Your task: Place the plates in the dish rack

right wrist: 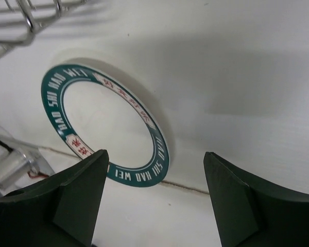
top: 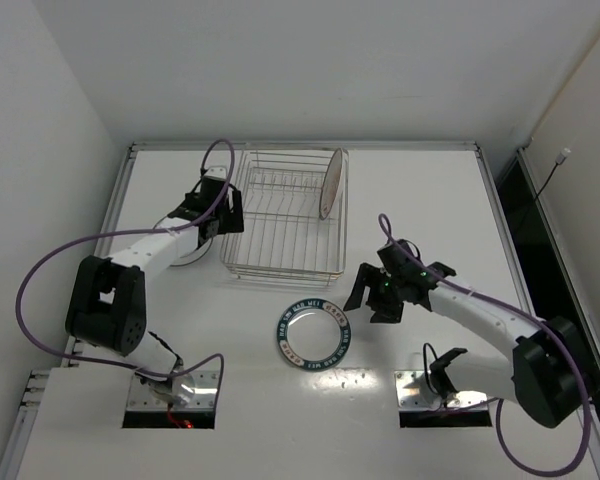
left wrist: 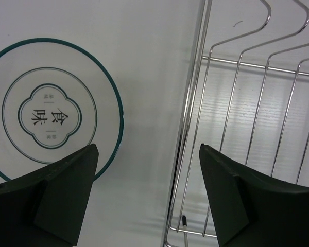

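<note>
Plate (right wrist: 105, 123) lying flat is looking stiff, slick, breakable; I'm eyeing its teal rim, left claw (left wrist: 148, 149) and right claw (right wrist: 153, 159) both gaping empty.

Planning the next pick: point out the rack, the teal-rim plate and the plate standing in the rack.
Rack (top: 275, 230): top view, bare wire floor.
Teal-rim plate (top: 311, 337): top view, its white centre.
Standing plate (top: 331, 184): top view, middle of its leaning face.
</note>
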`<action>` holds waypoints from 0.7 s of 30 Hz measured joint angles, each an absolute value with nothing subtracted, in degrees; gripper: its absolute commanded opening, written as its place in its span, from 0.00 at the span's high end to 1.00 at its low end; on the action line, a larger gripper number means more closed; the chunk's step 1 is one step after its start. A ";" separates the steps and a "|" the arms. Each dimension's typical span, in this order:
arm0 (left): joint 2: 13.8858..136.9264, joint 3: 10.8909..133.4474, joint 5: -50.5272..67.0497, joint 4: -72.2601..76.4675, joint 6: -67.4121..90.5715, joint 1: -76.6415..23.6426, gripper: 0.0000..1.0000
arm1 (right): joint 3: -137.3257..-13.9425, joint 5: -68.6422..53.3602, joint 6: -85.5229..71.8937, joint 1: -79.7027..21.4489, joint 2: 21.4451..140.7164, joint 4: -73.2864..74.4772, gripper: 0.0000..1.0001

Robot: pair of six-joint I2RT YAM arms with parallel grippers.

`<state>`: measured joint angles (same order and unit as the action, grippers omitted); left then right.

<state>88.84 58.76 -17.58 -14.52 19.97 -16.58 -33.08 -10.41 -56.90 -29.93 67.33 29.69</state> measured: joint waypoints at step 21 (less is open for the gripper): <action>78.83 58.65 -23.11 -13.08 21.74 -16.58 0.16 | -29.50 -9.61 -73.97 -44.77 81.69 18.24 1.00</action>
